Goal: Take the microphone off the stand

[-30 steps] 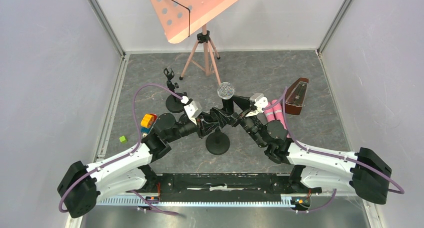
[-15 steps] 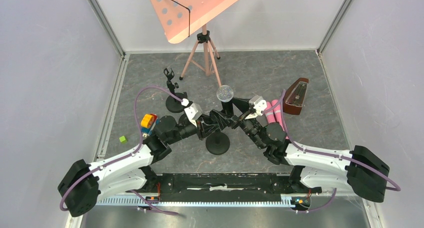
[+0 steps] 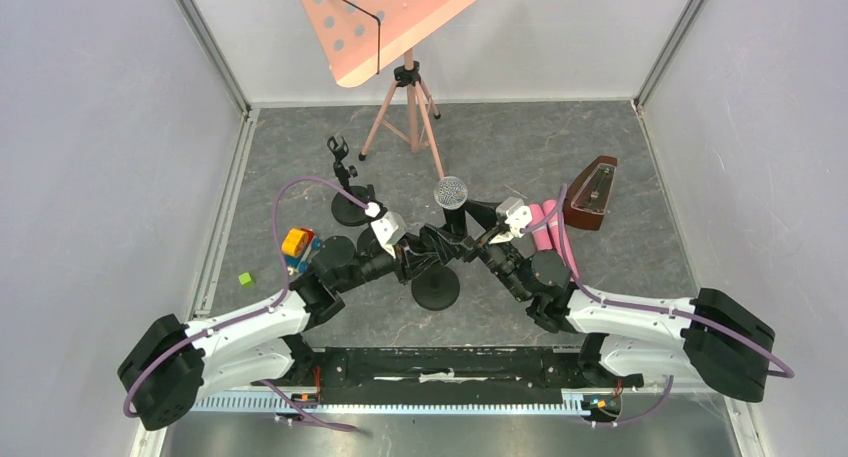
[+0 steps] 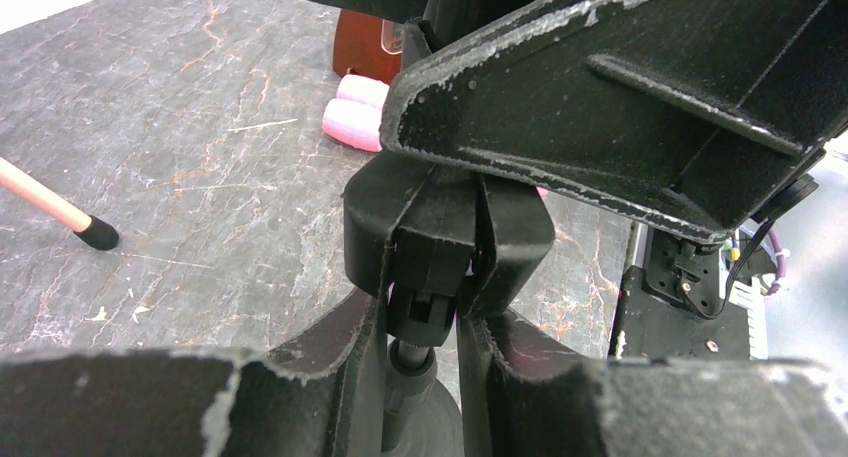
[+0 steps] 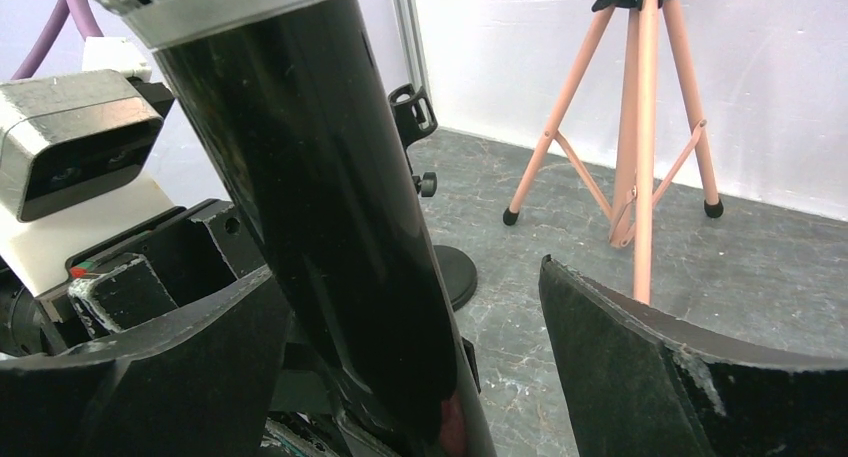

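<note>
L gripper point(image 3: 428, 249) narrow, clamped on clip point(image 4: 445, 232); R gripper point(image 3: 472, 239) wide round mic point(image 3: 451, 191).
Top: mic upright in stand point(image 3: 436, 289), between both grippers. L wrist: fingers pinch clip from both sides, pole just below; hold that clamp firm. R wrist: mic barrel sits close by one finger point(image 5: 150, 377), gap to the other. Centre it, close below grille, then pull along barrel axis, not sideways.

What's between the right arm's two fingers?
The microphone stands between them, close to one finger, with a gap before the other. The right wrist view shows it.
</note>
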Tool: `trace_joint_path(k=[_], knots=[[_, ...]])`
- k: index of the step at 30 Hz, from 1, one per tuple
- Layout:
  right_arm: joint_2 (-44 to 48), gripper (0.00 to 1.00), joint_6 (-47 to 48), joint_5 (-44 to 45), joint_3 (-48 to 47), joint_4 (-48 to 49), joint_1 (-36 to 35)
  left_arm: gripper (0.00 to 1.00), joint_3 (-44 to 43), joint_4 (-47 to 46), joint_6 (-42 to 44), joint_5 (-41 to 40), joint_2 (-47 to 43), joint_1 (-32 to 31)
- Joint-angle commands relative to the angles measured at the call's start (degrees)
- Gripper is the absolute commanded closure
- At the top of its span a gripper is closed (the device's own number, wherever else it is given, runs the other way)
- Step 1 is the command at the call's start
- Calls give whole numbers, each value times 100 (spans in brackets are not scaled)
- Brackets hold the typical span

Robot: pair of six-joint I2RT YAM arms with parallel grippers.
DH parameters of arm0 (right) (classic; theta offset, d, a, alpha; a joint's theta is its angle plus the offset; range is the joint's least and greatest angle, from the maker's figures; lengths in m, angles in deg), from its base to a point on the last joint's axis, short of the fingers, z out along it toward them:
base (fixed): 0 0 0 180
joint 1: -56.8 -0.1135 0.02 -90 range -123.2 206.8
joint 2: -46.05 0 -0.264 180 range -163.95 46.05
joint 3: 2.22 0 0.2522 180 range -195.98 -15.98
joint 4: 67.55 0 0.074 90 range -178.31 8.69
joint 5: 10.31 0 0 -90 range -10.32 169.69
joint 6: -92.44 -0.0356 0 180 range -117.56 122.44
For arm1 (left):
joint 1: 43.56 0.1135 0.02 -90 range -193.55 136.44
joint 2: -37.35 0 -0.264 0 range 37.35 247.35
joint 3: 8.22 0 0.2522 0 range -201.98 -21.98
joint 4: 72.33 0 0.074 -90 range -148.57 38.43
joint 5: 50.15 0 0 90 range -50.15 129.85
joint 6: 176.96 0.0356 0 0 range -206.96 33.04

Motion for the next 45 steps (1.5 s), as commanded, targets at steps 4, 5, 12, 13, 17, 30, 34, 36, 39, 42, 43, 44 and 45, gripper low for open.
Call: trace_joint_path(k=[4, 5, 12, 13, 17, 30, 34, 36, 39, 42, 43, 44, 45], knots=[[-505, 4, 573, -144, 424, -1787, 102, 98, 169, 867, -35, 9, 365, -86], [-506, 4, 568, -183, 434, -1783, 123, 98, 173, 860, -26, 8, 388, -86], [-650, 4, 516, -420, 555, -1604, 239, 98, 194, 722, -50, 35, 536, -86], [-676, 4, 515, -461, 557, -1576, 252, 98, 201, 720, -51, 35, 545, -86], [-765, 4, 485, -534, 517, -1611, 278, 98, 228, 712, -58, 35, 577, -86], [-35, 2, -250, -686, 471, -1360, 280, 55, -25, 888, -261, 219, -30, -86], [131, 2, -435, -834, 469, -1241, 280, 44, -286, 1284, -199, 283, -263, -86], [193, 2, -526, -810, 504, -1184, 280, 39, -374, 1425, -157, 286, -357, -86], [260, 2, -670, -764, 503, -1161, 288, 35, -437, 1528, -75, 175, -501, -86], [327, 2, -794, -762, 556, -957, 277, 32, -527, 1621, 33, 71, -594, -86], [342, 2, -874, -766, 612, -838, 287, 32, -561, 1640, 74, 56, -605, -86], [353, 2, -925, -801, 645, -715, 288, 31, -593, 1661, 109, 24, -612, -85], [344, 2, -988, -844, 654, -643, 288, 31, -633, 1680, 145, 9, -608, -86]])
